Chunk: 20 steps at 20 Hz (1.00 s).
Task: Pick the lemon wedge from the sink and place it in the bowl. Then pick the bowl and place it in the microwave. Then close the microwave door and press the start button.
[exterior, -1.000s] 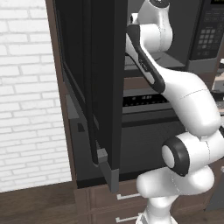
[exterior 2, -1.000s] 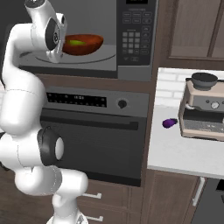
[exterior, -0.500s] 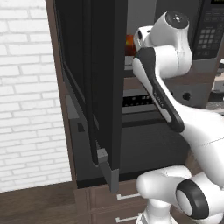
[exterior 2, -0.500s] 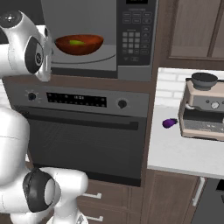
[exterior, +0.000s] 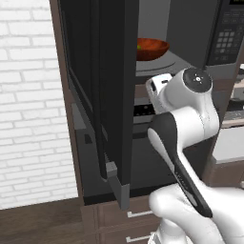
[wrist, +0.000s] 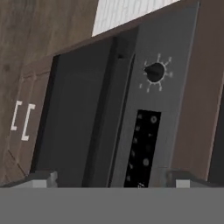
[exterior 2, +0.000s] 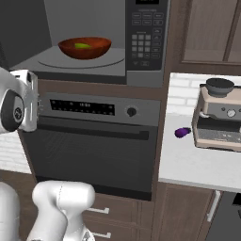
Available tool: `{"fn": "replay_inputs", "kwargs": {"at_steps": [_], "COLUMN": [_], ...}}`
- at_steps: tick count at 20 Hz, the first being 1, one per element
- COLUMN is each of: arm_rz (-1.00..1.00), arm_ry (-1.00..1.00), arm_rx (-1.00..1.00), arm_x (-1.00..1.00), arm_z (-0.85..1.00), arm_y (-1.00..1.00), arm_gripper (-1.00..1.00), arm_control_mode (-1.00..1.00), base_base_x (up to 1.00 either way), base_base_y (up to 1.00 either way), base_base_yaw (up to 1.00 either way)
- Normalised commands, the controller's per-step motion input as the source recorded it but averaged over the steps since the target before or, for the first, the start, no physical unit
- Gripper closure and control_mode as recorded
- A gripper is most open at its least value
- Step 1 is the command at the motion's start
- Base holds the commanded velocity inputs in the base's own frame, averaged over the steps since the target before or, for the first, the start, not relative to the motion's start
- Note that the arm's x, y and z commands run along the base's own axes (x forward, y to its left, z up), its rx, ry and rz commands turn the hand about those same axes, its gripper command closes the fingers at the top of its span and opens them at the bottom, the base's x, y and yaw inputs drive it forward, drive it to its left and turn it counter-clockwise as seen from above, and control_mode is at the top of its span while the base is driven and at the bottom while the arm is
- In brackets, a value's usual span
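The microwave (exterior 2: 146, 42) stands open, and its door (exterior: 114, 86) is swung out to the left, seen edge-on. On the turntable inside sits the reddish-brown bowl (exterior 2: 84, 47) (exterior: 151, 47), with the yellow-green lemon wedge (exterior 2: 83, 45) lying in it. My hand (exterior: 161, 88) (exterior 2: 29, 101) hangs below the microwave, in front of the oven's control panel. In the hand view my gripper (wrist: 111, 180) is open, its fingertips (wrist: 41, 178) far apart with nothing between them. The sink is out of view.
Below the microwave is a built-in oven with a knob (exterior 2: 132, 111) (wrist: 154, 72) and a bar handle. To the right a white counter (exterior 2: 188, 164) carries a small purple eggplant (exterior 2: 182, 132) and a coffee machine (exterior 2: 219, 113). Left of the door is a brick wall (exterior: 28, 95).
My arm has drawn back out of the microwave and dropped to oven height, leaving the bowl inside. The jaws have spread wider.
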Motion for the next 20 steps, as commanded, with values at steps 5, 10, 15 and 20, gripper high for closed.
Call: {"fn": "replay_inputs", "kwargs": {"at_steps": [5,10,15,20], "arm_rz": [0.0,0.0,0.0,0.0], "arm_ry": [0.0,-0.02,-0.05,-0.1], "arm_rx": [0.0,-0.01,0.0,0.0], "arm_x": [-1.0,-1.0,-1.0,-0.95], "arm_z": [-1.0,-0.89,-0.98,-0.77], "arm_y": [0.28,0.6,0.6,0.16], "arm_gripper": [-1.0,-1.0,-1.0,-1.0], "arm_control_mode": [-1.0,-1.0,-1.0,-1.0], "base_base_x": [0.0,0.0,0.0,0.0], "base_base_y": [0.0,0.0,0.0,0.0], "base_base_yaw": [0.0,0.0,0.0,0.0]}}
